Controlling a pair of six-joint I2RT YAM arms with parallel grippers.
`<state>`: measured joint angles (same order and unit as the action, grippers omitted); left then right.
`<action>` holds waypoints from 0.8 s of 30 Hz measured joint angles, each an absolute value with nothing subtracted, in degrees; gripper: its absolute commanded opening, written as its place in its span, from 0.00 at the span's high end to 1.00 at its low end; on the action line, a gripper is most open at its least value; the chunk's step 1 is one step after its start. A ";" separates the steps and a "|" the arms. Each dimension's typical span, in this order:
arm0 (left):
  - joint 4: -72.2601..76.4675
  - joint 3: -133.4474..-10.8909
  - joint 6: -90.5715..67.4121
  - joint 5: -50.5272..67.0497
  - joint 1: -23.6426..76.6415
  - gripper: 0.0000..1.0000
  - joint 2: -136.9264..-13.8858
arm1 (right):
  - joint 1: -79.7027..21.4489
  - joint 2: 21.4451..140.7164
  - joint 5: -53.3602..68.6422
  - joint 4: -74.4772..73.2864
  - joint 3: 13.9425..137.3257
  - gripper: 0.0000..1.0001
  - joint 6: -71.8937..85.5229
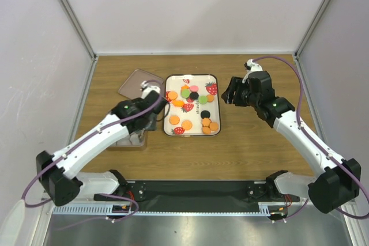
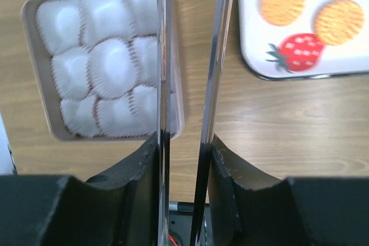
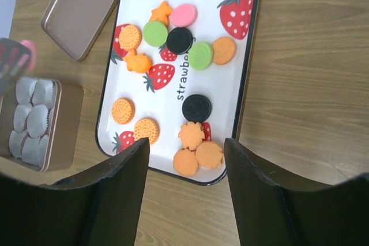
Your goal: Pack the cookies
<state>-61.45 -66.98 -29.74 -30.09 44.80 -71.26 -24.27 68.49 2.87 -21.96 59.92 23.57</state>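
Note:
Several cookies, orange, green, pink and black, lie on the white strawberry tray. In the right wrist view they spread over the tray, with three orange ones at its near edge. My left gripper is shut on metal tongs. The blades stand apart with a pink cookie between them, over the gap between the tin and the tray. Two orange cookies show there. My right gripper is open and empty, just off the tray's right side; it also shows in its wrist view.
A tan tin filled with white paper cups sits left of the tray, partly under my left arm. Its lid lies behind it on the wood table. Grey walls close in the back and sides.

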 measured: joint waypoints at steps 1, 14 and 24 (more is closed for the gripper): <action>-61.80 -66.35 -30.06 -29.82 43.11 0.65 -69.95 | -24.25 68.88 3.42 -21.91 59.94 0.40 23.51; -66.57 -61.06 -35.64 -27.20 26.11 0.67 -62.57 | -24.05 71.31 8.49 -20.47 59.92 0.41 22.79; -66.98 -57.84 -38.92 -24.69 19.38 0.68 -63.77 | -23.59 71.29 10.22 -19.35 59.22 0.41 22.39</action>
<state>-66.98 -57.84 -38.92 -24.69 19.38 -63.77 -23.59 71.29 10.22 -19.35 59.22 22.39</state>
